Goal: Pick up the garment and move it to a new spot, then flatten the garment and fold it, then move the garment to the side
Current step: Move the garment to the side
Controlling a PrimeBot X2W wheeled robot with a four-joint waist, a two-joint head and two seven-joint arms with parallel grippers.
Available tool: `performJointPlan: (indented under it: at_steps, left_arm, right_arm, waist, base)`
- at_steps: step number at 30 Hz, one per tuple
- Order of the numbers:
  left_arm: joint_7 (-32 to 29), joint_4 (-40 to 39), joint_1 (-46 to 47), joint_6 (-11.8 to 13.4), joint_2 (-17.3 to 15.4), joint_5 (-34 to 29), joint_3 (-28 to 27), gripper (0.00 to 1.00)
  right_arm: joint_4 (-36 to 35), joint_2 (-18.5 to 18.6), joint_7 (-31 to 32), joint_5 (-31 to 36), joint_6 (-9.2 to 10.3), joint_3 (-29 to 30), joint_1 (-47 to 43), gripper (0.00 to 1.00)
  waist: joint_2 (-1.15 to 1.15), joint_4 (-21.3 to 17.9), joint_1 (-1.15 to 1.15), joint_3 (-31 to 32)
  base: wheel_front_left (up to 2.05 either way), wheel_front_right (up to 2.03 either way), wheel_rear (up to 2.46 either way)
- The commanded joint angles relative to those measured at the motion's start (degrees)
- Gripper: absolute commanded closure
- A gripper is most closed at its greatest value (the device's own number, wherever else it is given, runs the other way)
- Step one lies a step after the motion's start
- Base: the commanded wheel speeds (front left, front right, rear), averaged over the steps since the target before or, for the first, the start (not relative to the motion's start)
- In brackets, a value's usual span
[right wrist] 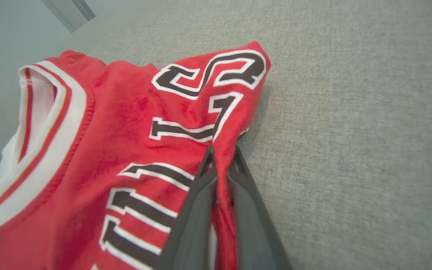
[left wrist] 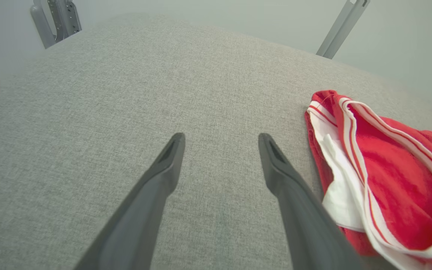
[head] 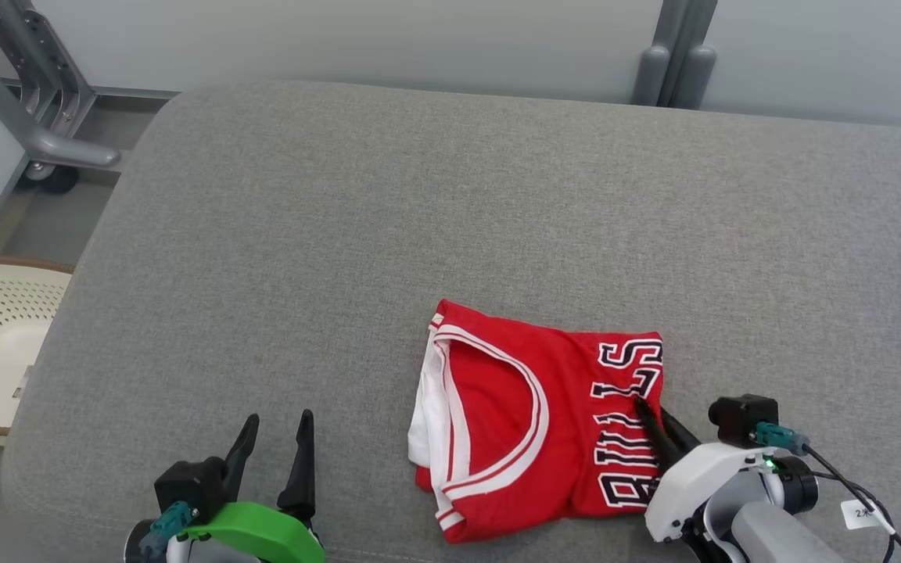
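The right tool point(right wrist: 221, 153) had its two dark fingers pinched nearly together on a ridge of cloth at the lettered edge of the folded red jersey with white trim and black letters point(right wrist: 126, 123) — its pale forearm point(head: 779, 539) slanted in from the lower right. The left tool point(head: 278, 422) was spread wide and empty, fingers pointing forward, left of the jersey, which lay near the front of the grey fabric-covered table point(head: 450, 195).

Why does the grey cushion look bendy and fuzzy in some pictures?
Left wrist view: the wide lens bows the grey cushion into a hump, and its far edge goes soft. Right wrist view: the red jersey looks a bit blurry close up, with a small shadow along its right edge. Head view: the sharpest one, with even light and no glare.
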State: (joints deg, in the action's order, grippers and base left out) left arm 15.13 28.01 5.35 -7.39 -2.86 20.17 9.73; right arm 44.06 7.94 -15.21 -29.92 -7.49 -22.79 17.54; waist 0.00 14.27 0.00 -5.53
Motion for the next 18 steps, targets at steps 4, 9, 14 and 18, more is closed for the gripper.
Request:
performJointPlan:
  at_steps: [4, 9, 14, 18]
  left_arm:
    - [0.0, -1.0, 0.6, -0.1, -0.1, -0.2, 0.4, 0.0]
    - [0.0, -2.0, 0.6, -0.1, -0.1, 0.2, 0.8, 0.0]
    - [0.0, -3.5, 0.9, -0.1, -0.1, 0.9, 2.2, 0.0]
    - [0.0, -5.1, 1.3, -0.1, -0.1, 1.5, 3.3, 0.0]
  right_arm:
    - [-1.8, 2.5, 0.1, 0.0, 0.04, 1.1, 1.6, 1.0]
    - [-3.8, 4.2, 0.1, 1.2, 0.04, 3.2, 2.5, 1.0]
    - [-6.8, 5.5, 0.1, 1.7, 0.04, 4.4, 3.4, 1.0]
    - [-8.6, 6.1, 0.1, 2.0, 0.03, 4.6, 3.5, 1.0]
  waist:
    - [0.0, -1.0, 0.0, 1.2]
    - [0.0, -3.2, 0.0, 2.5]
    - [0.0, -8.2, 0.0, 3.9]
    - [0.0, -13.6, 0.0, 4.4]
  base:
    - [0.0, 0.0, 0.0]
    - [0.0, 0.0, 0.0]
    - [0.0, 0.0, 0.0]
    - [0.0, 0.0, 0.0]
